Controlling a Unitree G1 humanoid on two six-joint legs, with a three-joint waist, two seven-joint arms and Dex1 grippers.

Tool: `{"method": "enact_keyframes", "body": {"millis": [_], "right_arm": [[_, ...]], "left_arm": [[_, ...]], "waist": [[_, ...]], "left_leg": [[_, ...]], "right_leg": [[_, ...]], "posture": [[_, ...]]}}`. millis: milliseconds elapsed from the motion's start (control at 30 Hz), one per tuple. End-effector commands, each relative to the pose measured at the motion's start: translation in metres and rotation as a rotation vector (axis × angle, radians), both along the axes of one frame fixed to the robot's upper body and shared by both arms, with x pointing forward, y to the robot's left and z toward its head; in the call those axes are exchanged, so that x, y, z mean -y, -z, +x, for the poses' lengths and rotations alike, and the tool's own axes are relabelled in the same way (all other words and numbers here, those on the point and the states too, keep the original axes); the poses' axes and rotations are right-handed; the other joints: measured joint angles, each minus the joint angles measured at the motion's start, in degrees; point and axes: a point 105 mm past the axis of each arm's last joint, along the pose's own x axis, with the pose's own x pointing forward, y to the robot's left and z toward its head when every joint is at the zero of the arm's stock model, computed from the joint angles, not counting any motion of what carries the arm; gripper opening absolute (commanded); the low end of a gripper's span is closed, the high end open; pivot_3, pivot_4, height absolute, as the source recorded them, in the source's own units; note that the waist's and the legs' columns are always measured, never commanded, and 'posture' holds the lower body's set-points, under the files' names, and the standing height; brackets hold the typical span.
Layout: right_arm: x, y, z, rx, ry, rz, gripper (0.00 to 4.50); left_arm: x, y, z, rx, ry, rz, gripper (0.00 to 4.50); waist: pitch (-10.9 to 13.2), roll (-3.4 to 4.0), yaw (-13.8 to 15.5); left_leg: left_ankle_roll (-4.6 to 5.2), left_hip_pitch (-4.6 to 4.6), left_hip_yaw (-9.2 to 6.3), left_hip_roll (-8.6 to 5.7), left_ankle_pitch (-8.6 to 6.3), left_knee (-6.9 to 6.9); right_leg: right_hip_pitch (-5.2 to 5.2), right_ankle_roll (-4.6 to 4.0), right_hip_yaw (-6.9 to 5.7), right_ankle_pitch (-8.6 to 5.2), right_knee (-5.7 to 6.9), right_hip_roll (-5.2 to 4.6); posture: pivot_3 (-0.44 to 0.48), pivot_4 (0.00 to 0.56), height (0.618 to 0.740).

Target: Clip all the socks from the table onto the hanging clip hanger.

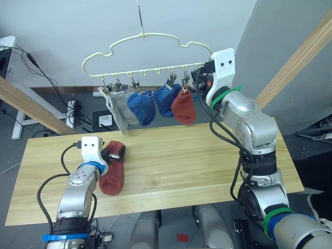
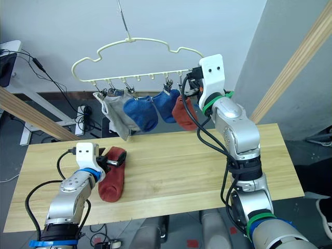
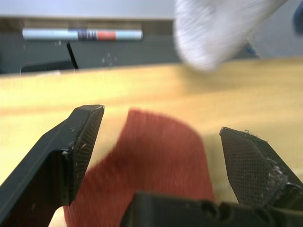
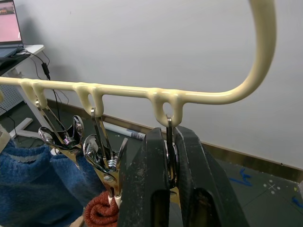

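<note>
Red sock [image 1: 112,175]: flat on table [image 1: 181,166], between left gripper's [image 3: 161,142] wide-open fingers.
Right gripper [image 4: 171,156]: pinching last clip [image 4: 169,142] on hanger [image 1: 150,54].

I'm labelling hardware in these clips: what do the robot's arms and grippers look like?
Both arms are silver-grey metal segments with black joints and loose black cables. The left arm carries blue bands, the right arm green ones. Each wrist ends in a white block with two small holes. The left gripper has wedge-shaped black fingers with textured pads; the right gripper has scuffed black fingers.
</note>
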Motion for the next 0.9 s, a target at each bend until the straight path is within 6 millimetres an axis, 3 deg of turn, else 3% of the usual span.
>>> {"method": "enact_keyframes", "body": {"millis": [33,267,367,433,533,600,700,900], "right_arm": [[-0.004,-0.019,-0.008,0.063,-0.027,0.021,0.00],[-0.004,-0.019,-0.008,0.063,-0.029,0.022,0.00],[-0.004,-0.020,-0.008,0.063,-0.028,0.022,0.00],[-0.004,-0.020,-0.007,0.063,-0.027,0.022,0.00],[-0.003,-0.019,-0.007,0.060,-0.025,0.021,0.00],[-0.003,-0.019,-0.007,0.058,-0.024,0.021,0.00],[-0.003,-0.019,-0.007,0.057,-0.023,0.022,0.00],[-0.004,-0.022,-0.008,0.064,-0.024,0.028,0.00]], "left_arm": [[0.008,0.004,-0.005,-0.013,0.046,-0.014,4.08],[-0.011,0.018,-0.011,-0.067,-0.043,0.007,2.14],[-0.004,0.021,-0.013,-0.073,0.021,0.051,1.22],[0.018,0.004,-0.006,0.023,0.195,0.135,0.62],[0.072,-0.041,0.011,0.225,0.466,0.144,0.15],[0.109,-0.069,0.016,0.332,0.636,0.156,0.12],[0.148,-0.100,0.020,0.435,0.769,0.105,0.12],[0.198,-0.137,0.016,0.562,0.897,0.008,0.12]], "waist": [[0.00,0.00,0.02],[0.00,0.00,0.02],[0.00,0.00,-0.06],[0.00,0.01,-0.09],[0.03,0.04,0.51],[0.03,0.04,1.37],[0.02,0.03,1.35],[0.02,0.03,-0.27]], "left_leg": [[0.00,0.00,0.00,0.00,0.00,0.00],[0.00,0.00,-0.01,0.00,0.00,0.00],[0.00,0.01,-0.01,0.01,0.00,0.00],[0.00,0.01,0.00,0.02,0.00,0.00],[0.00,0.01,-0.01,0.01,0.00,-0.01],[0.01,-0.14,-0.14,0.01,0.02,0.02],[0.04,-0.19,-0.04,-0.03,0.05,0.06],[0.06,-0.19,0.10,-0.03,0.04,-0.03]], "right_leg": [[0.00,0.00,0.00,0.00,0.00,0.00],[0.01,0.00,-0.01,0.00,0.00,0.00],[0.01,0.00,-0.01,0.00,0.00,0.00],[0.01,0.00,0.00,0.00,0.01,0.00],[0.00,-0.01,-0.01,0.01,-0.01,0.00],[-0.01,-0.08,-0.19,0.08,-0.06,-0.01],[0.00,-0.07,-0.10,0.17,-0.14,-0.02],[-0.12,-0.06,-0.05,0.17,-0.18,-0.01]], "posture": [[-0.107,0.365,0.740],[-0.111,0.364,0.740],[-0.112,0.364,0.740],[-0.114,0.365,0.740],[-0.107,0.366,0.740],[-0.108,0.367,0.740],[-0.113,0.364,0.740],[-0.119,0.361,0.740]]}}
